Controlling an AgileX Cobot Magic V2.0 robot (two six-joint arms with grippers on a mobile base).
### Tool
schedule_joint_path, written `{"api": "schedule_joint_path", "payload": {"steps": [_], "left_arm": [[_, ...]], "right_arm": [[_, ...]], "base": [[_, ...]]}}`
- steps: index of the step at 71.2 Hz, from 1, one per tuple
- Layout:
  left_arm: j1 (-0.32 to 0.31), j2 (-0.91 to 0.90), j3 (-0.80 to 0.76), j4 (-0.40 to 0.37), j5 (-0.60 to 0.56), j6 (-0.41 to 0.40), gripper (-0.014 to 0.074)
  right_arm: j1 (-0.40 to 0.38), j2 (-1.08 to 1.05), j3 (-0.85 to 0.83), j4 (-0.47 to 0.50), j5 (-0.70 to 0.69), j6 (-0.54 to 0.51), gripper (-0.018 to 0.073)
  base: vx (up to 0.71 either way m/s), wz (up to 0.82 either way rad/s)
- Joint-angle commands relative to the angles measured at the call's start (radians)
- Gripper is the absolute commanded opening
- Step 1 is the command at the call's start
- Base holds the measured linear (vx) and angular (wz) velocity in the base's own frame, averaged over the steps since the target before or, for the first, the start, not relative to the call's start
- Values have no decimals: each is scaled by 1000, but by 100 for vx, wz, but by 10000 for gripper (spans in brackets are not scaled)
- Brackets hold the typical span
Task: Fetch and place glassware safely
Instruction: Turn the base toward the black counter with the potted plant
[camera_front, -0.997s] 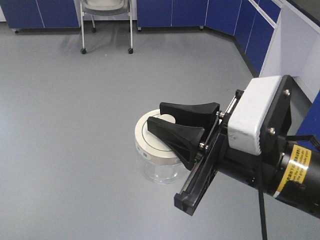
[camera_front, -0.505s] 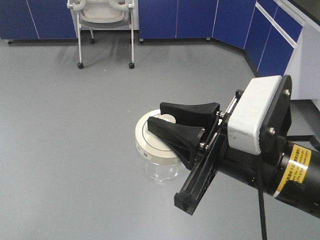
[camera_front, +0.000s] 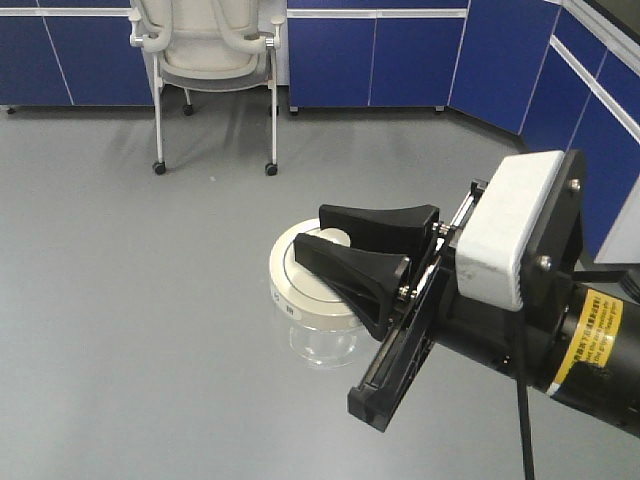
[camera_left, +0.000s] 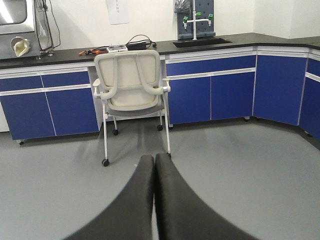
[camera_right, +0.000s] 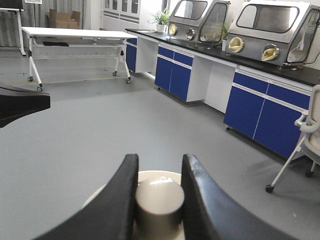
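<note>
The grey floor (camera_front: 120, 300) and blue cabinets (camera_front: 370, 60) have slid down the front view, and the white chair (camera_front: 205, 45) shows more fully. The right claw (camera_front: 318, 232) still pinches the knob (camera_right: 160, 200) of the jar (camera_front: 320, 335), carried above the floor. The left claw (camera_left: 154, 165) is pressed closed, empty.

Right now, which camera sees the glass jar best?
The front-facing view: it shows the small clear glass jar, cream-white lid and body. The right wrist view shows only lid and knob in the right hand; the left wrist view, nothing of it.
</note>
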Motion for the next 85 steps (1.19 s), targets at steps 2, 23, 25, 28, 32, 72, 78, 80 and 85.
{"api": "schedule_joint_path", "payload": {"steps": [2, 23, 25, 28, 32, 72, 78, 80, 85], "left_arm": [[-6, 9, -27, -10, -72, -6, -7], [-6, 9, -27, -10, -72, -6, -7], [-6, 9, -27, -10, -72, -6, -7], [-6, 9, -27, -10, -72, -6, -7], [-6, 9, -27, -10, -72, -6, -7], [-6, 9, -27, -10, -71, -6, -7], [-6, 9, -27, -10, -71, -6, -7], [-6, 9, -27, -10, -71, -6, -7], [-6, 9, -27, -10, -71, -6, -7]], "right_arm": [[-3, -21, -32, 26, -79, -2, -1], [-3, -21, -32, 26, -78, -3, -1], [-3, -21, -32, 26, -78, -3, -1], [-3, -21, -32, 26, -78, -3, -1], [-3, -21, -32, 26, -78, -3, -1], [-3, -18, -32, 26, -78, -3, -1], [-3, -18, -32, 26, -78, -3, -1], [-3, -18, -32, 26, -78, -3, -1], [-3, -18, -32, 26, -78, -3, -1]], "base": [[56, 4], [56, 3], [56, 3], [56, 2], [55, 1], [51, -1], [46, 0], [45, 0], [44, 0]]}}
